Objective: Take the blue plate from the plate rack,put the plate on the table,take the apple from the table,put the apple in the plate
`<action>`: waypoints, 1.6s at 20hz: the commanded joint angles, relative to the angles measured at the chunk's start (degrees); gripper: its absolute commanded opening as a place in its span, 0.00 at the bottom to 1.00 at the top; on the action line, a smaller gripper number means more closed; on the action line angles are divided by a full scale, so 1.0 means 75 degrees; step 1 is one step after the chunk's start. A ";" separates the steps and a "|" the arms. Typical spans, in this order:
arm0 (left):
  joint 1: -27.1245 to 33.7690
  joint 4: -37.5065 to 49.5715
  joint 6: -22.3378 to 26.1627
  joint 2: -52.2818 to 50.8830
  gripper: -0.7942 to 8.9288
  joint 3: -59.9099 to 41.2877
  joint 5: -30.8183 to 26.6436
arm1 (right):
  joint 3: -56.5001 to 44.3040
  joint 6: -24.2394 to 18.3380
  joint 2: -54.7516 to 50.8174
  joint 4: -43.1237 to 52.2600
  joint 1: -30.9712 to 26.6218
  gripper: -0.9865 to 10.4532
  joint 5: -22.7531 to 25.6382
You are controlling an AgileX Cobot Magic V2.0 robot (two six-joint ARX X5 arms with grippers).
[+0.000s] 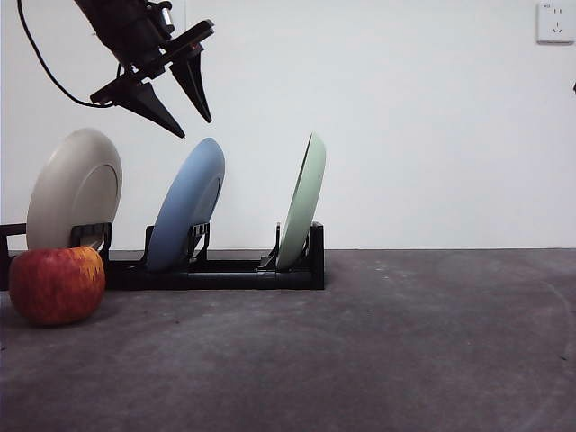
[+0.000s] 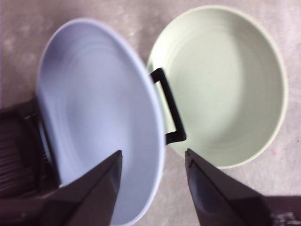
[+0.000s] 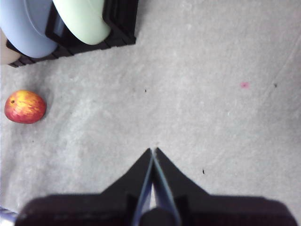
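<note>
Left gripper (image 2: pixel 153 162), jaws apart, is hovering at the blue plate's (image 1: pixel 186 205) twelve o'clock rim, needing centred straddle before closing.

No readable text, labels or numbers anywhere.

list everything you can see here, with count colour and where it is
cream plate: 1, cream, leftmost rack slot
blue plate: 1, powder blue, middle slot, leaning
pale green plate: 1, pale green, slot at the rack's right end
plate rack: 1, black, on the table by the wall
apple: 1, red-yellow, on the table before the cream plate
table: 1, dark grey
wall socket: 1, white, upper right wall
left gripper: 1, black, open above the blue plate's rim
right gripper: 1, black, shut over bare table
</note>
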 commanded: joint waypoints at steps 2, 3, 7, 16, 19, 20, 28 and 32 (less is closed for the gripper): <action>-0.0064 0.0140 0.0032 0.0230 0.32 0.0032 -0.0020 | 0.0023 0.0050 0.0204 0.0009 0.0009 0.08 -0.0172; -0.0064 0.0152 0.0032 0.0323 0.32 0.0032 -0.0012 | 0.0023 0.0050 0.0259 0.0012 0.0009 0.08 -0.0192; -0.0105 0.0297 -0.0087 0.0487 0.32 0.0029 -0.0058 | 0.0023 0.0050 0.0326 0.0047 0.0009 0.08 -0.0187; -0.0335 0.0530 -0.0463 0.0857 0.23 0.0029 -0.0219 | 0.0023 0.0047 0.0329 0.0239 0.0009 0.09 -0.0154; -0.0341 0.0606 -0.0542 0.0851 0.17 0.0047 -0.0160 | 0.0023 0.0009 0.0329 0.0239 0.0009 0.09 -0.0154; -0.0341 0.0560 -0.0539 0.0851 0.17 0.0047 -0.0175 | 0.0023 0.0000 0.0329 0.0236 0.0009 0.09 -0.0154; -0.0341 0.0507 -0.0568 0.0851 0.07 0.0055 -0.0149 | 0.0023 0.0017 0.0370 0.0239 0.0009 0.09 -0.0154; -0.0309 0.0487 -0.0586 0.0810 0.07 0.0055 -0.0082 | 0.0023 0.0017 0.0370 0.0224 0.0009 0.09 -0.0157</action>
